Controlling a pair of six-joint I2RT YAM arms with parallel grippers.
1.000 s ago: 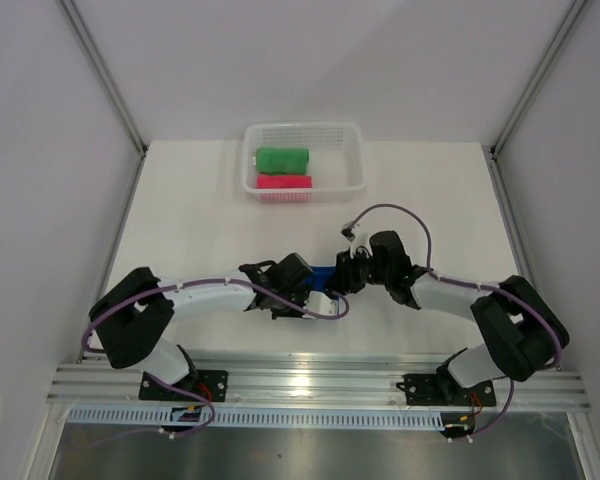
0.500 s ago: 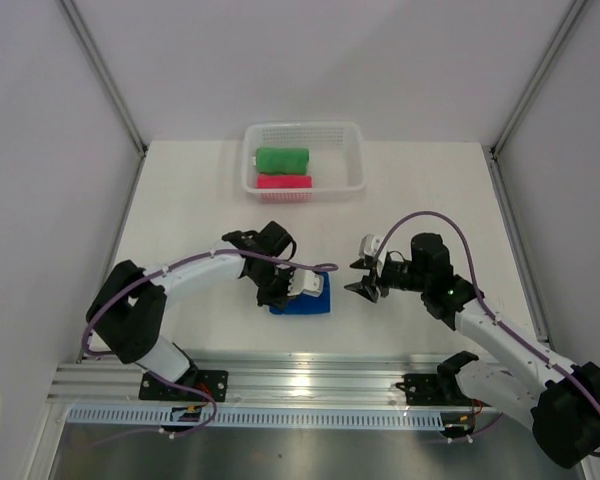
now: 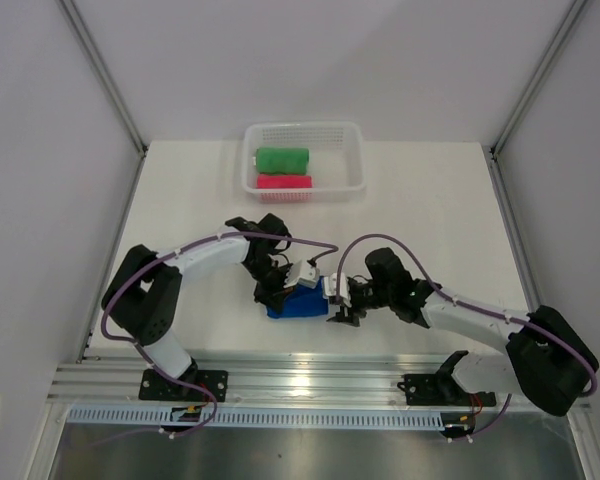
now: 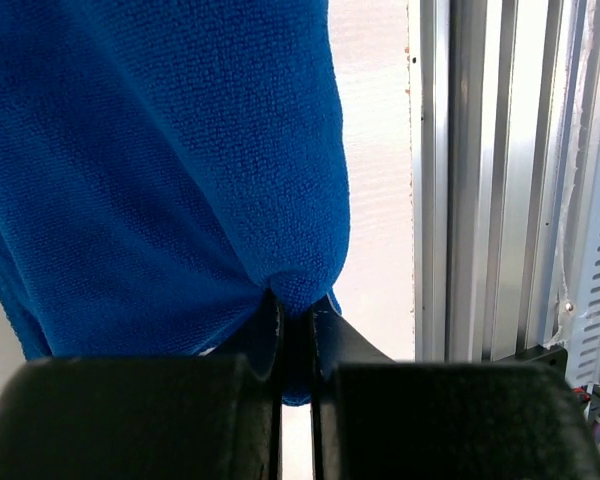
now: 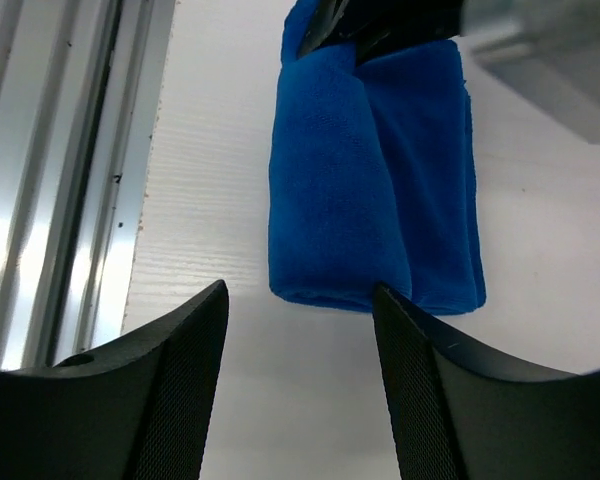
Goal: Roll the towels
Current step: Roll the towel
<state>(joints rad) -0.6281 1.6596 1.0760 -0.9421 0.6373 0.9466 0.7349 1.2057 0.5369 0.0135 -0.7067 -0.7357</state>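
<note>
Left end effector (image 4: 298, 312) pinched on blue towel (image 5: 365, 190); right end effector (image 5: 298, 292) spread, empty, near towel end.

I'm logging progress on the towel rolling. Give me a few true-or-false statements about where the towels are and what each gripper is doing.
1. The green towel and the pink towel lie rolled in the basket. True.
2. The blue towel is in the basket too. False: it lies on the table, near the arms' bases.
3. The left gripper is pinching the blue towel. True.
4. The right gripper is clamped shut on the blue towel. False: its jaws stand open at the towel's end.
</note>
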